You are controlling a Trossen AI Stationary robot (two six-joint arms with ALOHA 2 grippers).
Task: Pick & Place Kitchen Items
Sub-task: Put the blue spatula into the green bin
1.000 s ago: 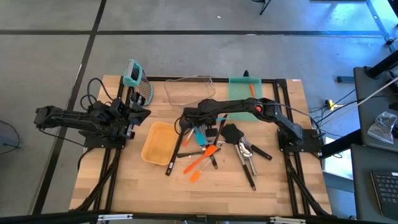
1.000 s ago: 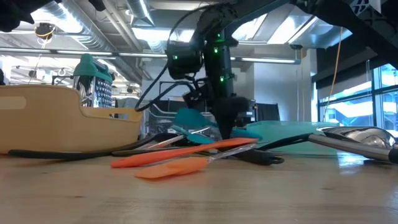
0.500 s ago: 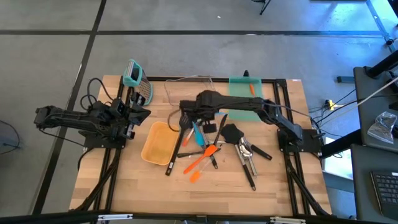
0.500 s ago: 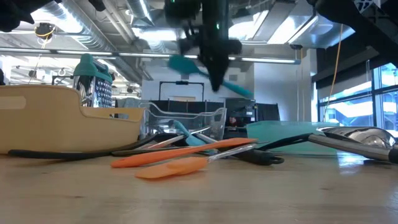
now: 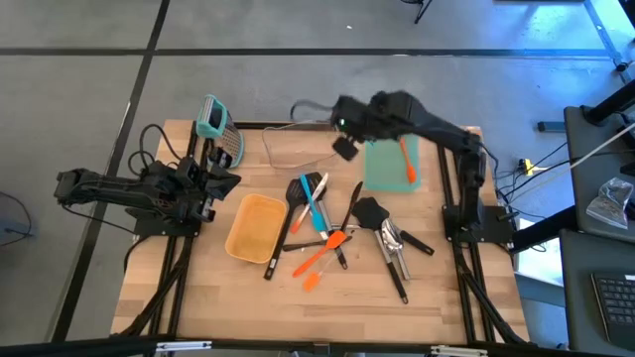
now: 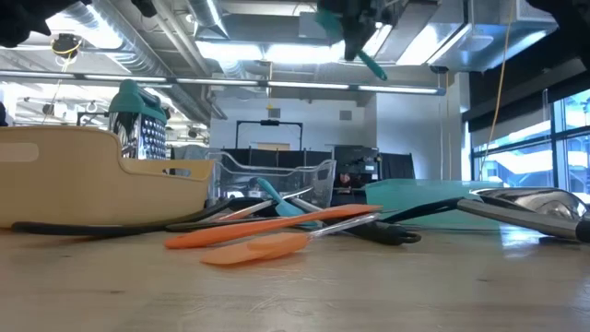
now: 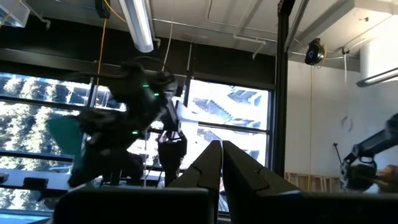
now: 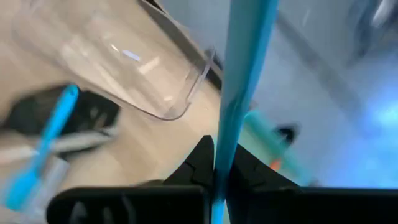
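A teal spatula point(image 8: 244, 50) is in my right gripper point(image 8: 217, 169), which is shut on it high above the table's far side, near the clear container point(image 5: 303, 146) and the teal tray point(image 5: 390, 171). In the low view the spatula point(image 6: 371, 63) shows near the top, tilted. The other kitchen items point(image 5: 332, 226), black turners, orange spatulas, a blue one and metal pieces, lie in a loose pile mid-table. My left gripper point(image 5: 226, 179) waits shut at the table's left, raised, with nothing in it point(image 7: 217, 167). My right gripper pinches the teal spatula's thin handle point(image 8: 224, 146) between its two fingers point(image 8: 200, 160). The handle lies across the fingers, one end rising back toward the wrist camera. The gripper slants down from above. The spatula is lifted clear of the table and hangs tilted.
A tan tray point(image 5: 253, 226) lies left of the pile. An orange piece point(image 5: 407, 159) rests in the teal tray. A teal-topped grater point(image 5: 220, 129) stands at the far left by the left arm. Bare wood lies along the near edge.
My right gripper has risen from the utensil pile and swung toward the table's far right, rolling its wrist as it went. The teal spatula came up with it, lifted clear of the pile. The rest of the pile stayed where it was.
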